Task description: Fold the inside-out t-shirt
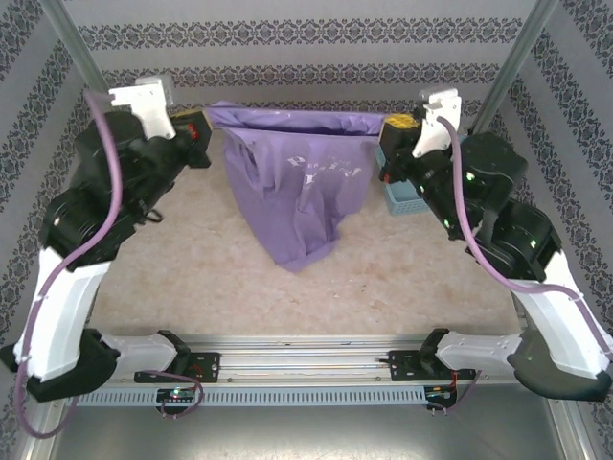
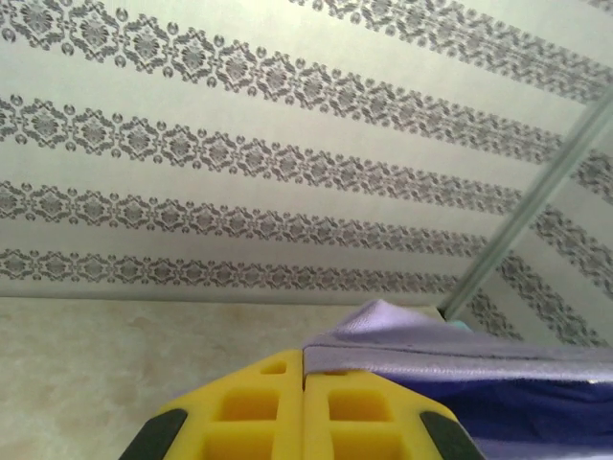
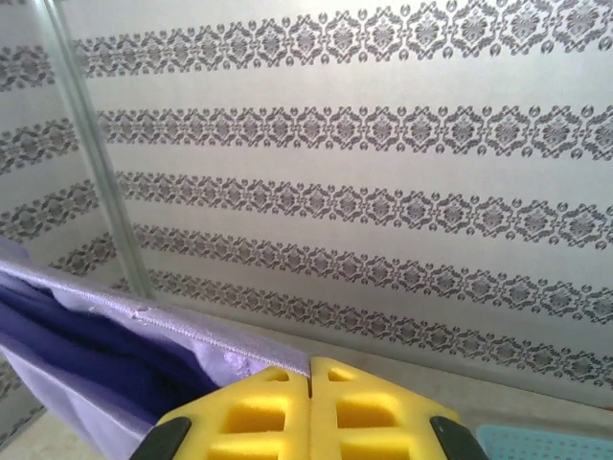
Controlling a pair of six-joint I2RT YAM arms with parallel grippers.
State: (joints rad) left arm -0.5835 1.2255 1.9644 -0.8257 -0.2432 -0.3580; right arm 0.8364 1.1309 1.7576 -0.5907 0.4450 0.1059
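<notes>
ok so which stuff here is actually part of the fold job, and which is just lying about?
Part of the job:
- t-shirt, lavender, hanging stretched between the two grippers
- left gripper, shut on the t-shirt's edge
- right gripper, shut on the same edge

Lying about:
- blue basket, on the table, partly behind the right arm

Soft matt cloth t-shirt (image 1: 299,182), yellow plastic claw fingers (image 2: 251,412), light blue plastic lattice basket (image 1: 402,199)

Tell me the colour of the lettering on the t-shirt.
The lettering is pale, nearly white, on the lavender t-shirt; best in top external view.
</notes>
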